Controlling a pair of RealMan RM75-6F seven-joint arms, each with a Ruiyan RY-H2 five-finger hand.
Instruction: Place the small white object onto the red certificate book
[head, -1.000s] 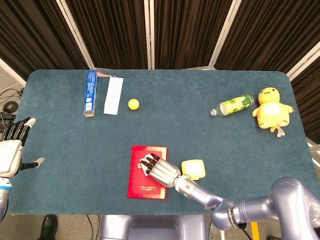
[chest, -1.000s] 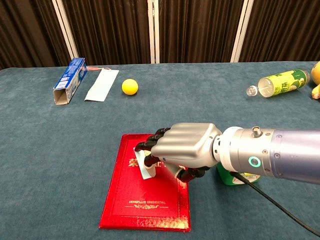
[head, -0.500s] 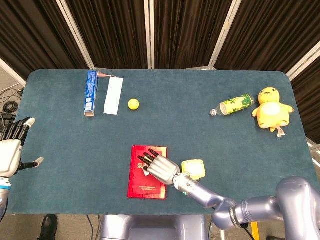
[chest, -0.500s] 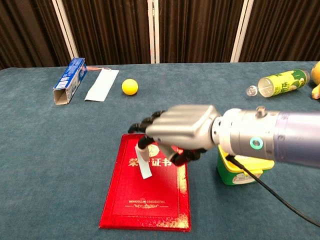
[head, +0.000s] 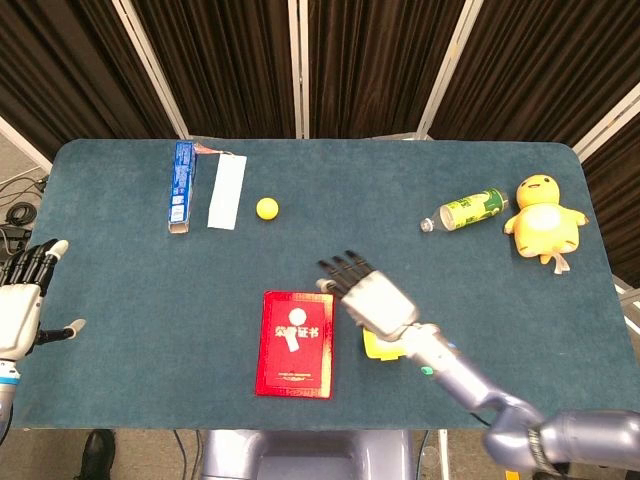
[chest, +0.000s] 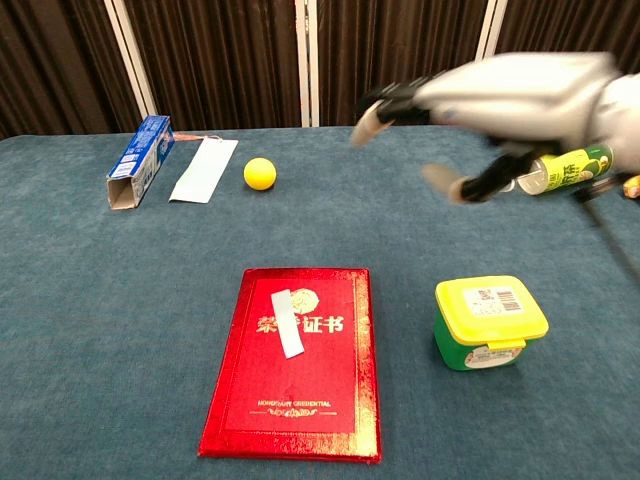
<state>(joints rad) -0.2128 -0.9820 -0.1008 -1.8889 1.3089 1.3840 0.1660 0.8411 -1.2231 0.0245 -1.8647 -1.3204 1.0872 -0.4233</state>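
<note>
Right hand (chest: 500, 100) lifted clear, fingers apart, empty | small white object (chest: 289, 322) flat on red certificate book (chest: 295, 362), long axis roughly along spine | left hand (head: 20, 300) apparently open, far off

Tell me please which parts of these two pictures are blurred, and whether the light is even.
Chest view: the right hand is smeared by motion blur, while the red certificate book and small white object are sharp. Head view: the same hand is only slightly soft; the left hand at the edge is clear. Lighting is even in both, with soft shadows and no strong glare.
</note>
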